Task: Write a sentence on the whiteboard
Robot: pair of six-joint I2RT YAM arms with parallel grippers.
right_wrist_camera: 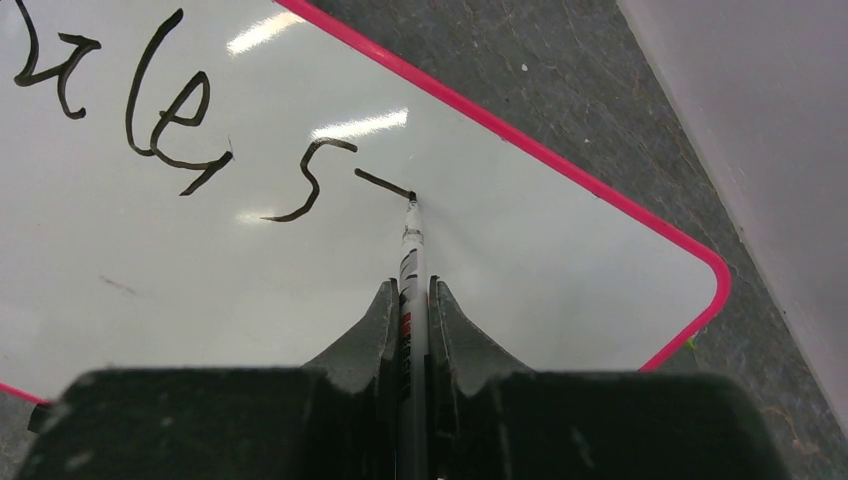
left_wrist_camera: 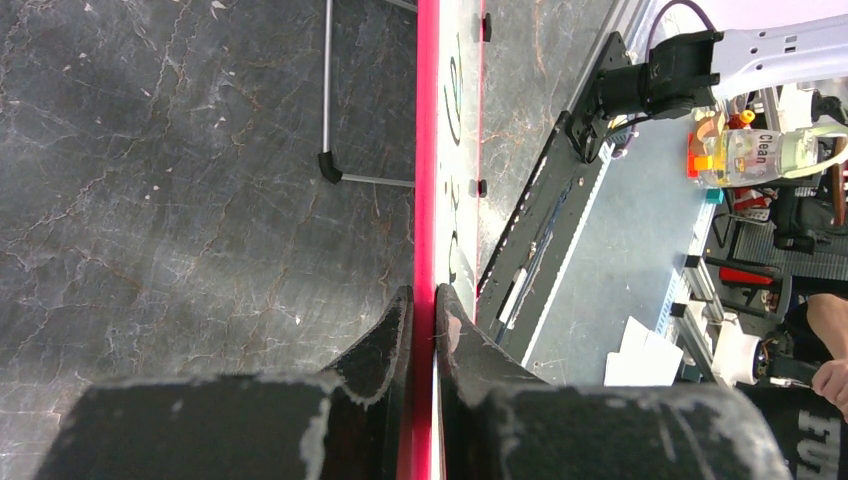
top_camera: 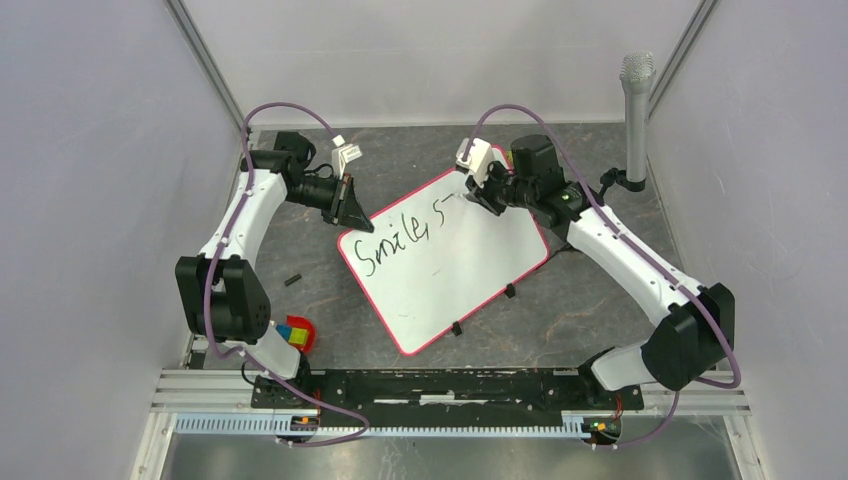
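The whiteboard [top_camera: 450, 270] lies tilted on the dark table, white with a red-pink frame and small black feet on its near edge. The sentence [top_camera: 400, 232] reads "Smile, s" plus a short dash in black script; its end shows in the right wrist view [right_wrist_camera: 300, 185]. My left gripper [top_camera: 357, 216] is shut on the board's left frame edge [left_wrist_camera: 426, 200], seen edge-on between the fingers [left_wrist_camera: 425, 310]. My right gripper [top_camera: 478, 192] is shut on a marker [right_wrist_camera: 411, 260] whose tip touches the board at the end of the dash.
A small black cap-like piece [top_camera: 292, 280] lies on the table left of the board. A red dish with coloured blocks [top_camera: 297, 334] sits near the left arm's base. A grey microphone [top_camera: 636, 110] stands at the back right. Grey walls close both sides.
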